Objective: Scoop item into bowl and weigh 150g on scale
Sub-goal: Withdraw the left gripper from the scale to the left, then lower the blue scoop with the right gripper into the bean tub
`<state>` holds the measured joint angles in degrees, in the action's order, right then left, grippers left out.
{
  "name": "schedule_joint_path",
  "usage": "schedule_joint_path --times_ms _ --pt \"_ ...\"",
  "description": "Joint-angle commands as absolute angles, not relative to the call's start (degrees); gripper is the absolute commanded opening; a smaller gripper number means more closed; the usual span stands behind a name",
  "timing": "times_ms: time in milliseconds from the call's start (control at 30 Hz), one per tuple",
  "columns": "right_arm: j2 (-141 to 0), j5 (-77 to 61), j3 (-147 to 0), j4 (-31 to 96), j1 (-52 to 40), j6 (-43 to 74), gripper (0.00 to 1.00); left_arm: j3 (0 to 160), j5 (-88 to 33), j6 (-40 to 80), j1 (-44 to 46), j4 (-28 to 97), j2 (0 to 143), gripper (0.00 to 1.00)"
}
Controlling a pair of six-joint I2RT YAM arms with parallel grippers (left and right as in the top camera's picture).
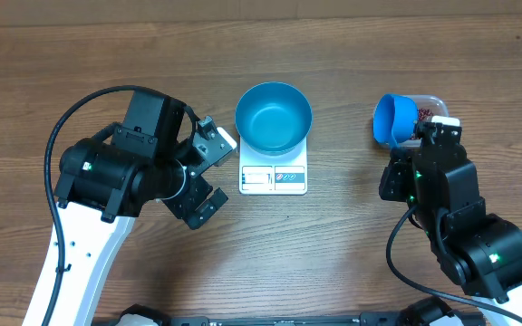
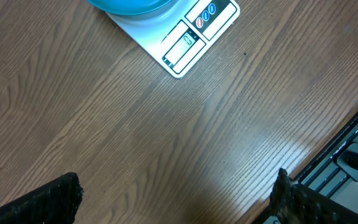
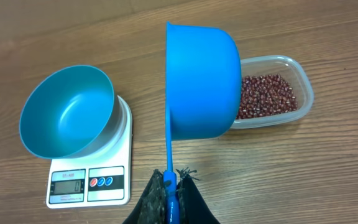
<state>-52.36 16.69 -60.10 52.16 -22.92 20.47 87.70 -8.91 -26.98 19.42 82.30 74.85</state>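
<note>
Two hands: right hand (image 3: 171, 184) grips the scoop (image 3: 201, 81), left hand (image 1: 212, 175) spread wide.

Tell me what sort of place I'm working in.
Likely a robot test bench staged for kitchen weighing: a wood-grain table, a white scale carrying a blue bowl, and a clear tub of red-brown beans.

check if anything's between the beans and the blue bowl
Nothing visible: bare wooden table lies between the clear plastic tub of red-brown beans and the deep blue bowl on the white scale; the right fingers hold the blue scoop beside the tub.
</note>
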Motion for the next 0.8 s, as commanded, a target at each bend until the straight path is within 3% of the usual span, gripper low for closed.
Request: schedule_joint_path --times_ms 0,433,767 --pt "-51.9 16.4 -62.0 52.2 -23.1 17.6 0.04 88.9 -8.6 -26.9 19.5 82.0 74.2 1.00" --pt "-52.2 17.8 -62.0 53.7 -23.1 17.0 0.04 88.9 -9.0 -27.0 19.5 81.1 74.2 1.00" --pt "-57.7 19.5 -68.8 57.6 -22.4 9.2 0.04 88.9 -9.0 -27.0 19.5 81.1 74.2 0.99"
